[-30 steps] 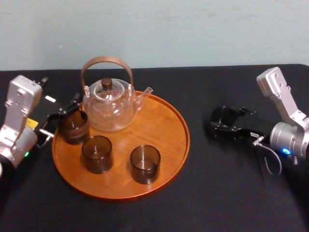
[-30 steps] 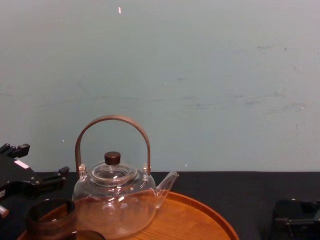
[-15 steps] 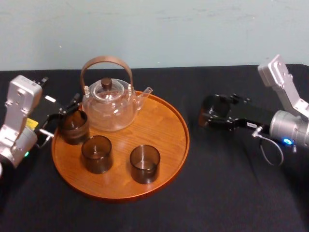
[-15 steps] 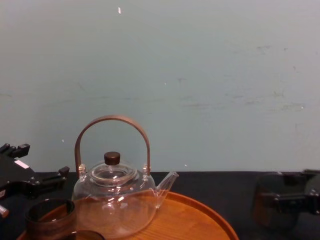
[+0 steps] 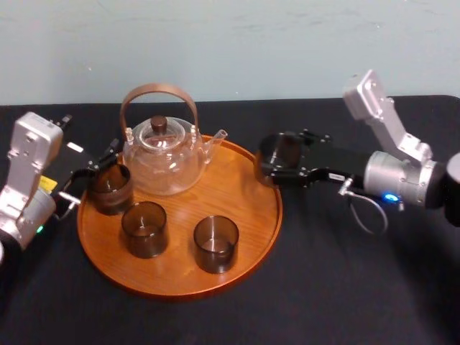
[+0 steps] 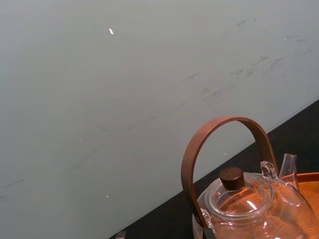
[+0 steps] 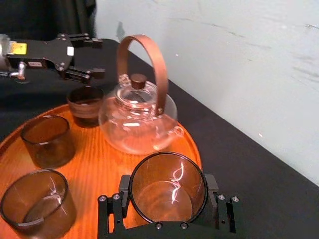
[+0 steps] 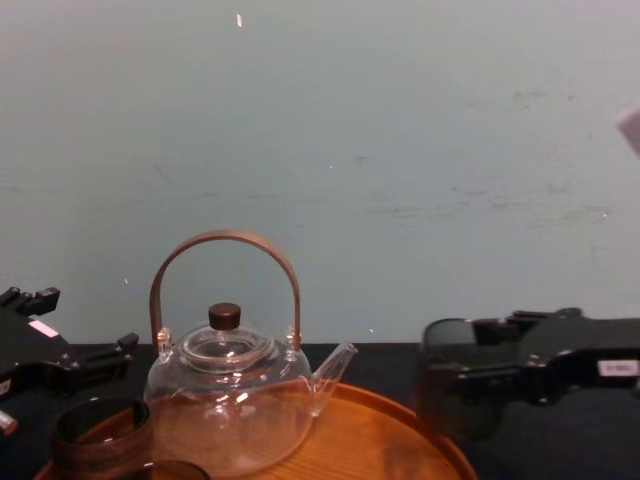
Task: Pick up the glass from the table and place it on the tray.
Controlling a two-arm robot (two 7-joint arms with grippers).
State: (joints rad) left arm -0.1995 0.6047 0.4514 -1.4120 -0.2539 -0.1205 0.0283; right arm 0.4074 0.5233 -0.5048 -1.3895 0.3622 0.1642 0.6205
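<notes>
Three other tumblers [image 5: 144, 228] stand upright on the tray [image 5: 248, 183], in front of the teapot [image 5: 162, 154]. My right gripper [image 5: 273, 161] is clamped on the glass [image 7: 168, 191] and holds it upright, lifted off the black tabletop [image 5: 338, 273], over the tray's right rim. My left gripper [image 5: 90, 172] sits at the tray's left edge, fingers spread apart, just beside the back-left tumbler; whether it touches that tumbler I cannot tell.

Smoky translucent glass [image 7: 168, 191], glossy wooden tray [image 5: 244, 187], clear shiny teapot [image 5: 162, 162], matt cloth table [image 5: 323, 287]
</notes>
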